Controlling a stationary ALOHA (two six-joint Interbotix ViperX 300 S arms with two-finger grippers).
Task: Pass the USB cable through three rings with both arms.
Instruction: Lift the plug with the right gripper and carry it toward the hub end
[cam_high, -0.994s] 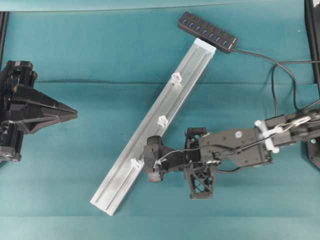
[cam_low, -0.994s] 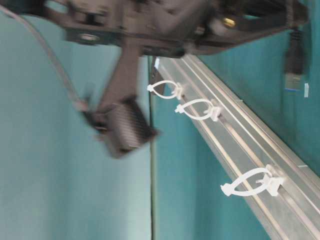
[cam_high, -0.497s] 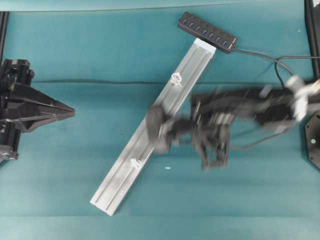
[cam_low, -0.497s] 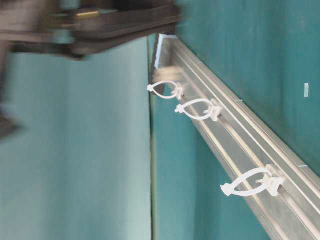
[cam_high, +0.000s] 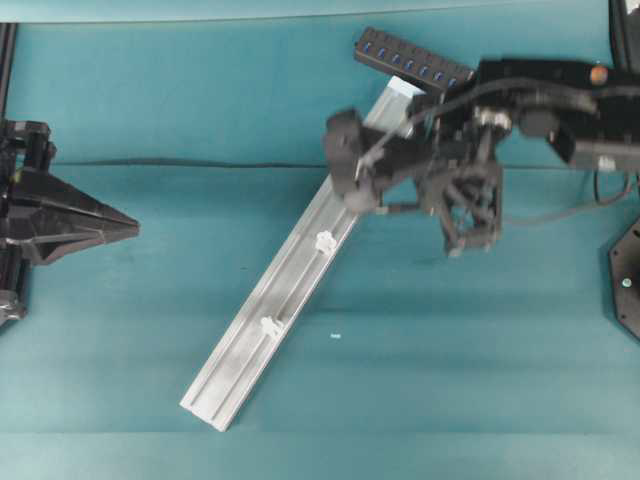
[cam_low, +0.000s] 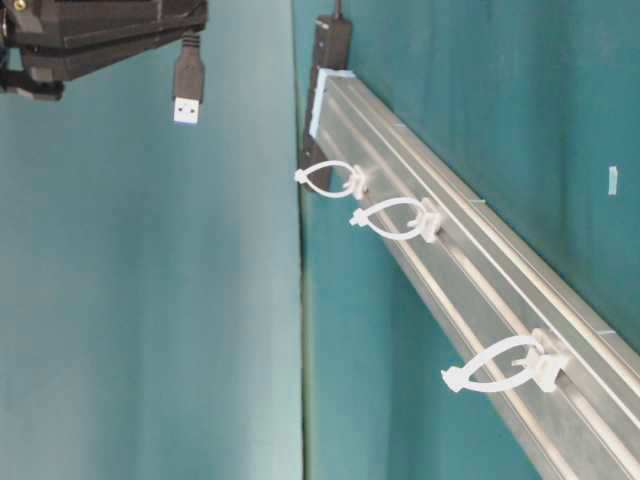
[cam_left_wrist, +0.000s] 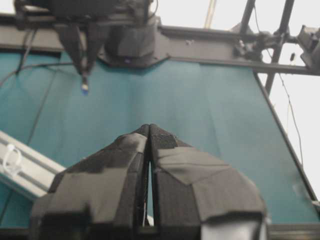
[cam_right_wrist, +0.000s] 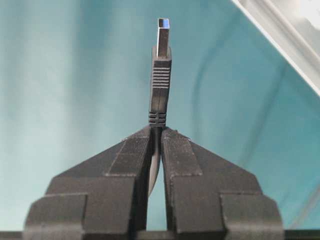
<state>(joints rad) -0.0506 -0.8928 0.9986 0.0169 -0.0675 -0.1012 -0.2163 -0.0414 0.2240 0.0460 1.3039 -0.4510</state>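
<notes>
The USB cable's metal-tipped plug (cam_right_wrist: 161, 65) sticks straight out past the tips of my right gripper (cam_right_wrist: 156, 129), which is shut on the cable just behind the plug. The table-level view shows the plug (cam_low: 186, 95) held in the air, apart from the three rings (cam_low: 335, 178) (cam_low: 395, 220) (cam_low: 500, 365). From overhead, the right arm (cam_high: 530, 95) reaches over the rail's far end and hides the farthest ring. The other two rings (cam_high: 325, 241) (cam_high: 269, 325) show on the rail (cam_high: 240, 360). My left gripper (cam_high: 135, 228) sits far left, shut and empty.
The black hub (cam_high: 412, 62) with blue sockets lies at the rail's far end. A black cord (cam_high: 560, 214) trails right, toward the arm base (cam_high: 625, 280). A fold in the teal cloth (cam_high: 200, 164) runs left of the rail. A white speck (cam_high: 335, 336) lies near the rail.
My right arm has swung with the plug from beside the nearest ring up to the rail's far end by the hub. It now covers the farthest ring. The left gripper has drifted slightly left.
</notes>
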